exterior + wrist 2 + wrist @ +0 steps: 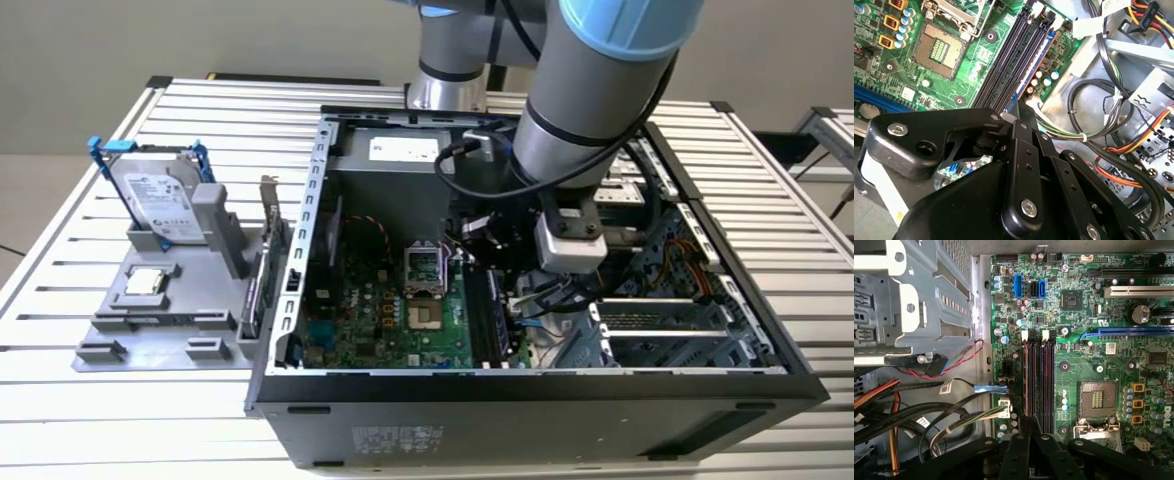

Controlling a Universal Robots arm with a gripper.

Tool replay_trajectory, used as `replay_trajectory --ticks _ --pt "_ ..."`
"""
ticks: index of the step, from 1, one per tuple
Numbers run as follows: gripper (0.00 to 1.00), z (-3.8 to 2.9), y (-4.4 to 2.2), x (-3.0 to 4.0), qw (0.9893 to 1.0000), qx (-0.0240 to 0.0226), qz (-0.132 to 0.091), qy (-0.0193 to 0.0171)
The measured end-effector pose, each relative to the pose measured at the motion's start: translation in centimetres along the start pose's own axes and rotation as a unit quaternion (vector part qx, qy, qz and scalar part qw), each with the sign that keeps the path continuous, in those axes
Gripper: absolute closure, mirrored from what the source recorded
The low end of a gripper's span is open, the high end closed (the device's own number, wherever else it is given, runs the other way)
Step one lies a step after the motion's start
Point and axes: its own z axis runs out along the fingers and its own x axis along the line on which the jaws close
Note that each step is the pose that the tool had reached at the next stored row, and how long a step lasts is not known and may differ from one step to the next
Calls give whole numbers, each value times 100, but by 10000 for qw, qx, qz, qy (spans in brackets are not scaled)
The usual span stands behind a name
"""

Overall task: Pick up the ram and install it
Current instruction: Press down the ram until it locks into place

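My gripper (1030, 426) hangs low over the motherboard (1079, 365) slots (1039, 377). Its fingers look pressed together; whether they clamp the ram, I cannot tell.

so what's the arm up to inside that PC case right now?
The arm has its gripper down inside the open computer case, right over the black memory slots beside the processor socket. In both wrist views the closed fingers sit on a thin board edge lined up with a slot, apparently the ram; whether it is seated cannot be told. The hard drive stands in the grey holder outside the case.
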Motion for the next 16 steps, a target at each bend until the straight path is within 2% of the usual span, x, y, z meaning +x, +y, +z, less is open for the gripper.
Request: replay_trajectory --ticks 16 --pt "100 -19 -1 -1 10000 0 -5 0"
